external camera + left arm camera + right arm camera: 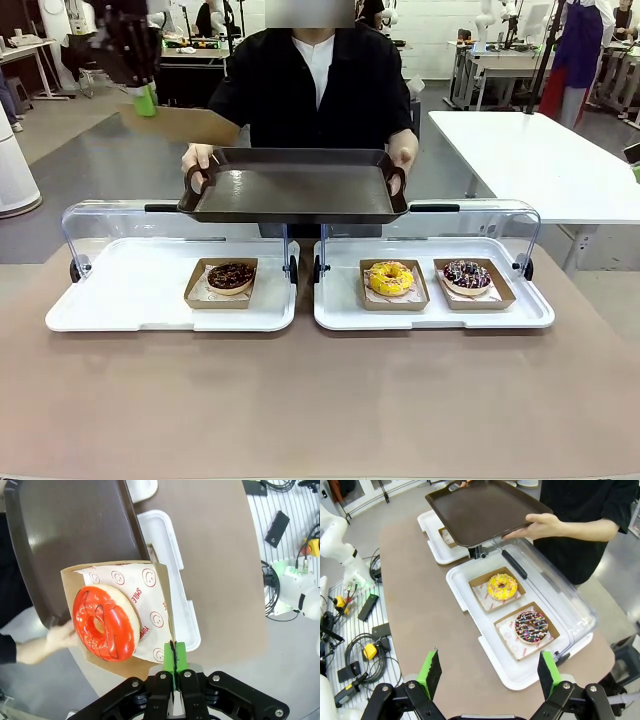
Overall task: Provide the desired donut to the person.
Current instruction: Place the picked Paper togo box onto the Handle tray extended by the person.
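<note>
Mid-frame in the front view, the dark brown rectangular plastic serving tray (pixel 295 190) sits before the person (pixel 310 80), above two white plastic display trays side by side on the brown table (pixel 320 400). The left display tray (pixel 120 290) holds the chocolate-glazed donut (pixel 231 276) at its right end. The right display tray (pixel 435 318) holds the yellow-iced donut (pixel 390 277) left of the sprinkled chocolate donut (pixel 467 274). Upper left, the brown cardboard box (pixel 190 125) carrying the red-glazed donut (pixel 105 622) hangs near the serving tray's corner.
</note>
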Controlling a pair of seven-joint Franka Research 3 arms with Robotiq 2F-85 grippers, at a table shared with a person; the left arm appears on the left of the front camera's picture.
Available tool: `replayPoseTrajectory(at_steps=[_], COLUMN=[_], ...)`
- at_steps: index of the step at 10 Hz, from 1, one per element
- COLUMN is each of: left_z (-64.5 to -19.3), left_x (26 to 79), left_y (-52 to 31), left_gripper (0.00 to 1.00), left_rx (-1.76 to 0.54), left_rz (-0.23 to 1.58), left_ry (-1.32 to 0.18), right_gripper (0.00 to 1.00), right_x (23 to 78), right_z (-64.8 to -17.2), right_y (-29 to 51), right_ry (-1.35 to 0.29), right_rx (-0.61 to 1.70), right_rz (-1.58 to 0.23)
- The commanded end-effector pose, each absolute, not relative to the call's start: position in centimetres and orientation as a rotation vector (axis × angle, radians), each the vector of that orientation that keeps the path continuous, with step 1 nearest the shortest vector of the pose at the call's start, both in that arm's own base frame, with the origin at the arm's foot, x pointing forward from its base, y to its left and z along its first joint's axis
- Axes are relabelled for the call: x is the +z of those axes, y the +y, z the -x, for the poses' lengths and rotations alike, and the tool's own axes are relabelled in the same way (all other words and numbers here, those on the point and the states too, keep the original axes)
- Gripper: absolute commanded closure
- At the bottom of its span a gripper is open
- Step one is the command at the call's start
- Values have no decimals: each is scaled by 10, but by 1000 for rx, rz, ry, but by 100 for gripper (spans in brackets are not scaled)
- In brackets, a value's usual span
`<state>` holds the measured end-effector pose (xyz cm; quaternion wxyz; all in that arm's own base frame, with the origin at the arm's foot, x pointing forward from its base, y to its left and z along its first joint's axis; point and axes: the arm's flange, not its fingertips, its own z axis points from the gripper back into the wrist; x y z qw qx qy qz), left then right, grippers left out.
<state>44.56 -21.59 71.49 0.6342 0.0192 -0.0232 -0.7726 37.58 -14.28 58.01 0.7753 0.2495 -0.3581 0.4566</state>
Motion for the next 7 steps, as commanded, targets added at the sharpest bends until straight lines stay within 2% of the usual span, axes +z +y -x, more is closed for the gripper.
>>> replayPoseTrajectory(at_steps=[1,7], left_z=[-460,-495], left_x=[714,658], left_y=[-242,-266], left_gripper=[99,99], left_rx=[-1757,-1707], left_rz=[-39,-153], left_ry=[-40,-73], right_gripper=[0,0], right_x=[581,581], right_z=[-378,-378], right_y=[-144,-144], right_ry=[-806,-806], right_rx=[999,999], right_rz=[-560,-560])
